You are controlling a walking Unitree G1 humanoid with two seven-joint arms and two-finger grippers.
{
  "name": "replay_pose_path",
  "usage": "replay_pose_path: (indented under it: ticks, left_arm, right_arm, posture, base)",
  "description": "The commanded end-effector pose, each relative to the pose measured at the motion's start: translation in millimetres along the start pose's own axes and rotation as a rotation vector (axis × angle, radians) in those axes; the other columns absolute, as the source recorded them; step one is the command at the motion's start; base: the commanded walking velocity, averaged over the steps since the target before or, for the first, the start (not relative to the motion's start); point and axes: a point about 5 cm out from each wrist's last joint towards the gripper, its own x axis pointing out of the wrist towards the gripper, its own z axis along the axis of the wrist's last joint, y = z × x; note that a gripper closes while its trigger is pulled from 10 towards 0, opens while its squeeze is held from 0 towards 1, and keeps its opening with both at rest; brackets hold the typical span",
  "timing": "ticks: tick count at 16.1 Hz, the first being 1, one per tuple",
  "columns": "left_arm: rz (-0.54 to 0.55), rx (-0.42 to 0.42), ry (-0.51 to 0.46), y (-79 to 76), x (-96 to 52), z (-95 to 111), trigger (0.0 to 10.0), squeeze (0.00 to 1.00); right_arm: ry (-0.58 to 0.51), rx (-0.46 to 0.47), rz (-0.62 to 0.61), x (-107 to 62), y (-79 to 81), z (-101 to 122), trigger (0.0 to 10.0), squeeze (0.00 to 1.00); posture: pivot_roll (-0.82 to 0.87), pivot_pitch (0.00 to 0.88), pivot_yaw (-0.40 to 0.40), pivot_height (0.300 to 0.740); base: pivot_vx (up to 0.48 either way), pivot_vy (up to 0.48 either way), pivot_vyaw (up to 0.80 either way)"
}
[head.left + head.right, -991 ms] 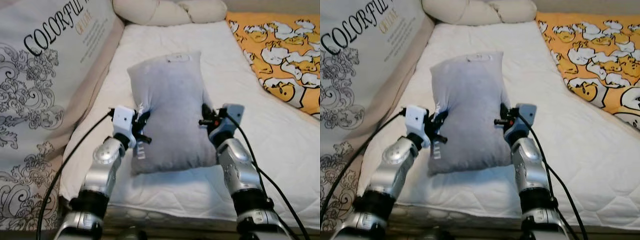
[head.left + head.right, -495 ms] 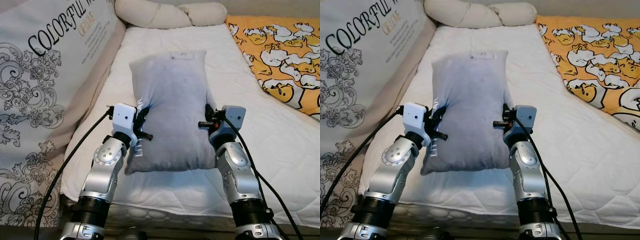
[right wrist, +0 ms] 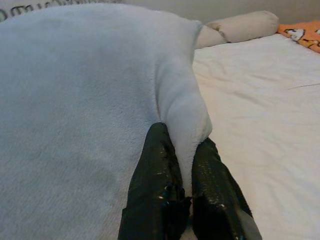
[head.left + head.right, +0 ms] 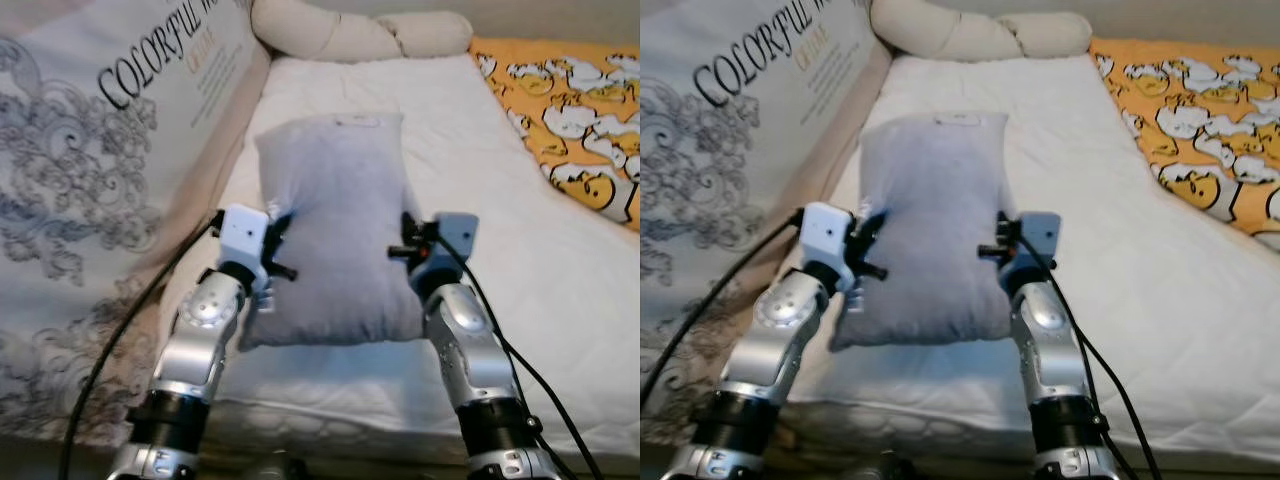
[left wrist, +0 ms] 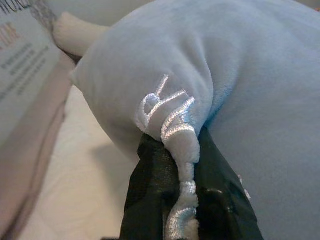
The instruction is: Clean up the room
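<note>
Over the white quilted mattress (image 4: 560, 270), the soft grey plush pillow (image 4: 335, 235) hangs between the two arms, the left gripper (image 5: 172, 197) pinching a fold of its embroidered left edge and the right gripper (image 3: 182, 187) pressed together on a pleat of its right edge. Compared with a second ago, the pillow's lower corners sit a little higher and its top edge sits slightly lower in the view, while the view has swung so that the large printed cushion (image 4: 100, 190) on the left crowds in closer. To my eye the carry is under way and the pillow is being taken over the bed, with the yellow duck-print blanket (image 4: 575, 120) well apart to the right.
</note>
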Motion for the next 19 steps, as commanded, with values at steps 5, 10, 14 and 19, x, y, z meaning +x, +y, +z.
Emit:
replay_pose_path:
  ticks: [5, 10, 14, 19]
  left_arm:
    - [0.030, 0.028, -0.035, 5.3, 4.8, 14.7, 10.0, 0.00]
    - [0.047, 0.004, -0.027, 5.3, 9.4, 16.1, 10.0, 0.00]
    - [0.029, 0.009, -0.059, 0.9, 10.6, 19.0, 10.0, 0.00]
    - [0.016, -0.010, -0.065, -2.8, 11.0, 18.5, 10.0, 0.00]
  right_arm:
    - [0.013, -0.022, -0.059, 3.5, -12.1, 5.9, 10.0, 0.00]
    - [0.042, -0.031, -0.079, 3.7, -16.5, 5.3, 10.0, 0.00]
    - [0.043, -0.036, -0.078, 3.1, -17.8, 6.2, 10.0, 0.00]
    - [0.076, -0.062, -0.069, 3.3, -17.9, 1.5, 10.0, 0.00]
  posture:
    - [0.08, 0.000, 0.063, 0.740]
    - [0.06, 0.000, 0.068, 0.740]
    - [0.06, 0.000, 0.062, 0.740]
    - [0.06, 0.000, 0.058, 0.740]
  base:
    - [0.000, 0.474, 0.00]
    - [0.000, 0.179, 0.00]
    - [0.000, 0.000, 0.00]
    - [0.223, 0.000, 0.00]
